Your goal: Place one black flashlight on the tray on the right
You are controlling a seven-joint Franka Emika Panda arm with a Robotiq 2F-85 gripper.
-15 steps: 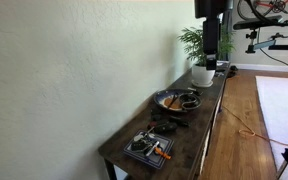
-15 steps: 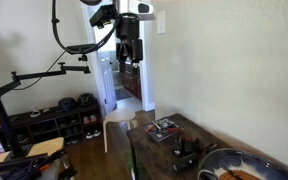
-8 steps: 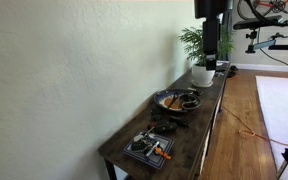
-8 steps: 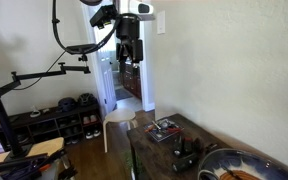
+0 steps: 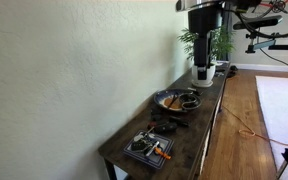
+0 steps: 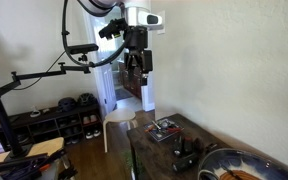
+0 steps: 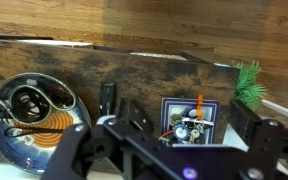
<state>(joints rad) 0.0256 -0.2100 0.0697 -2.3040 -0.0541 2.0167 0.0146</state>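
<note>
Gripper (image 6: 136,72) hung high above the table (image 5: 209,115), well clear of everything on it. In the wrist view its jaws were spread wide with nothing between them, so it was open and empty. Black flashlights (image 7: 108,98) lay on the bare wood between the round tray (image 7: 4,135) and the rectangular tray (image 7: 170,108), apart from both; I made out two side by side there, but the exact count wasn't clear. In an exterior view they showed as a dark cluster (image 5: 168,122) between the two trays, and in an exterior view as dark shapes (image 6: 187,152) just before the round tray's shiny rim (image 6: 224,153). The round tray held some dark items, too small to identify. The rectangular tray sat near the table's end (image 5: 149,148) with small mixed items in it, one orange. A potted plant (image 5: 201,52) stood at the far end of the table, past the round tray, with the arm (image 5: 203,20) in front of it in that view.
</note>
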